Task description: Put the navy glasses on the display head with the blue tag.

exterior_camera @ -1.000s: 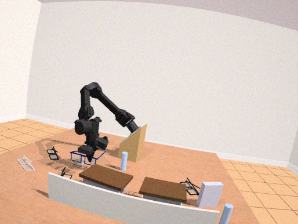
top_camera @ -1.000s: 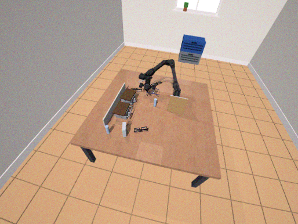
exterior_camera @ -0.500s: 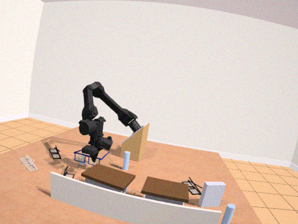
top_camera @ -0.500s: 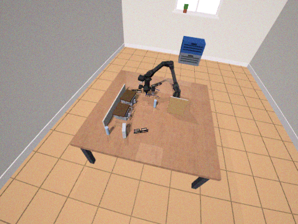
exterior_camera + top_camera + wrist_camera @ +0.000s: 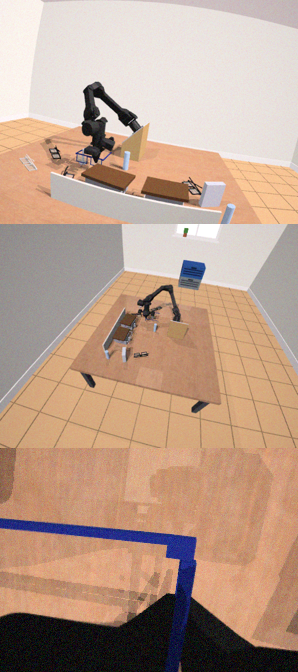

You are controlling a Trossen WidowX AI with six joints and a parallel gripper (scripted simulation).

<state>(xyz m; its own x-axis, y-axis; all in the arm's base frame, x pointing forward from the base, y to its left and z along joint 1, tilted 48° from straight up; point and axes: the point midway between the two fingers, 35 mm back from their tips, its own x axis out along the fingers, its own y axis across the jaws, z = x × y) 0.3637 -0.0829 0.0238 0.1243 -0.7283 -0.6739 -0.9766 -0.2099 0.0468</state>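
Observation:
The navy glasses [image 5: 106, 156] [image 5: 100, 532] hang above the table, lenses down in the exterior view. My gripper [image 5: 145, 317] [image 5: 96, 159] [image 5: 177, 603] is shut on them; in the wrist view one navy bar runs down between the black fingers near a frame corner. Two brown-topped blocks, apparently the display heads, stand side by side: one [image 5: 128, 320] [image 5: 108, 176] nearer my gripper, the other [image 5: 122, 333] [image 5: 166, 188] farther away. The glasses are off both. No blue tag can be made out, and noses and ears are too small or hidden.
A long pale board [image 5: 114, 328] [image 5: 130, 197] stands in front of the blocks. A light-blue cylinder [image 5: 155, 327] [image 5: 126, 161] and a tan wedge [image 5: 177, 329] [image 5: 144, 145] stand on the other side. A white box [image 5: 124, 354] [image 5: 212, 194] stands past the far block, near black glasses. White glasses lie farther off.

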